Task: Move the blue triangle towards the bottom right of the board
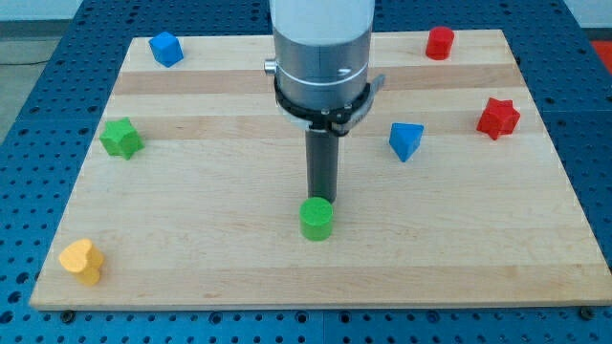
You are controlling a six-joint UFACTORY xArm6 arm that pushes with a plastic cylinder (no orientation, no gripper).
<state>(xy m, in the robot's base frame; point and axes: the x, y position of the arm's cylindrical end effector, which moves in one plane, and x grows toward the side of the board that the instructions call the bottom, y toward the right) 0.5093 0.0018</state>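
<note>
The blue triangle (405, 140) lies on the wooden board (210, 258), right of the middle. My tip (320, 199) is at the board's centre, to the lower left of the triangle and well apart from it. The tip's end meets the top edge of a green cylinder (316, 219), which hides whether they touch.
A blue block (166, 48) sits at the top left, a red cylinder-like block (440, 43) at the top right, a red star (498, 118) at the right, a green star (121, 138) at the left, a yellow heart (82, 261) at the bottom left.
</note>
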